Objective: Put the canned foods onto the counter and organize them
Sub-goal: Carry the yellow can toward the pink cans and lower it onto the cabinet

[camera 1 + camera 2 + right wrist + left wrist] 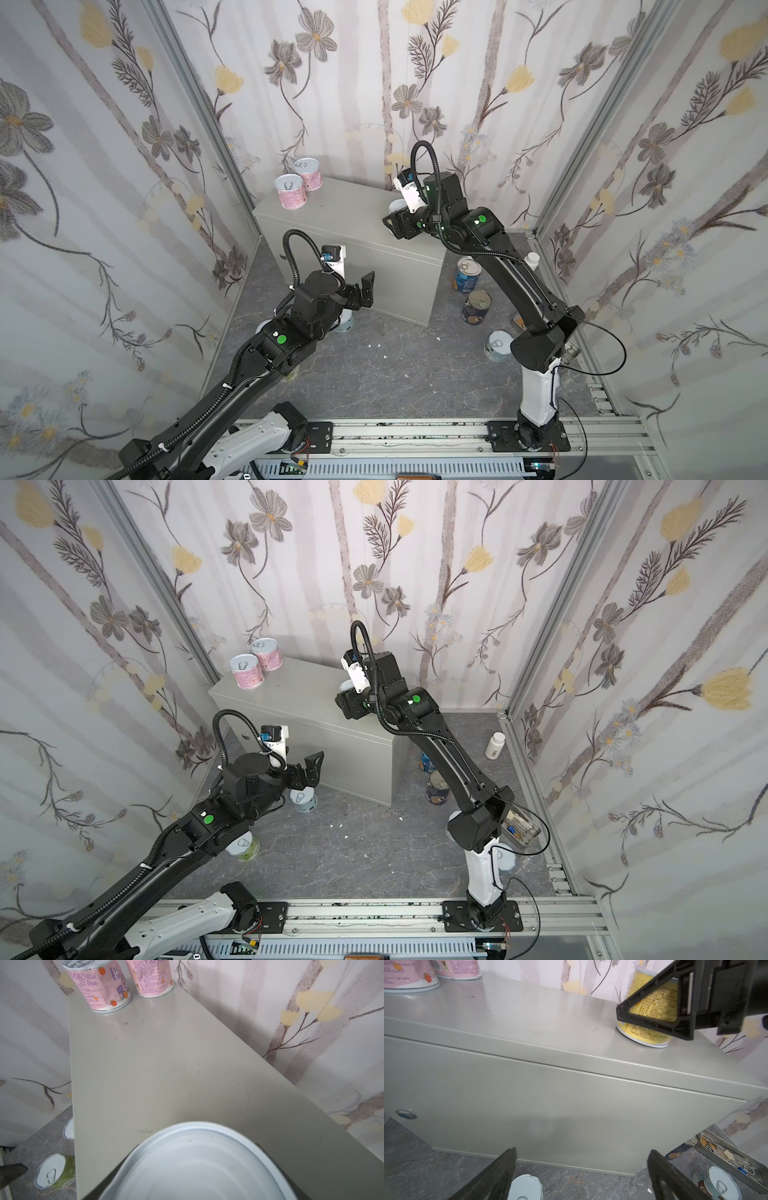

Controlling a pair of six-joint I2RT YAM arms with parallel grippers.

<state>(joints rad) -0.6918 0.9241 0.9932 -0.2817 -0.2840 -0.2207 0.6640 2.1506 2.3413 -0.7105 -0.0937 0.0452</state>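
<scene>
The counter [345,208] [529,1095] is a grey metal box. Two pink cans [291,191] [104,987] stand together at its far left corner. At its right end my right gripper [395,214] [197,1151] is shut on a yellow can [652,1014] whose base touches the top; its pale lid [197,1169] fills the bottom middle of the right wrist view. My left gripper [365,291] [582,1151] hangs open and empty in front of the counter, above a pale blue can [304,802] [527,1187] on the floor.
On the dark marbled floor right of the counter stand a tall blue can [465,275], a dark navy can [476,306] and a short pale blue can [498,345]. A green can [245,850] sits under the left arm. A white pill bottle [495,746] and a flat tin [521,827] lie by the right wall.
</scene>
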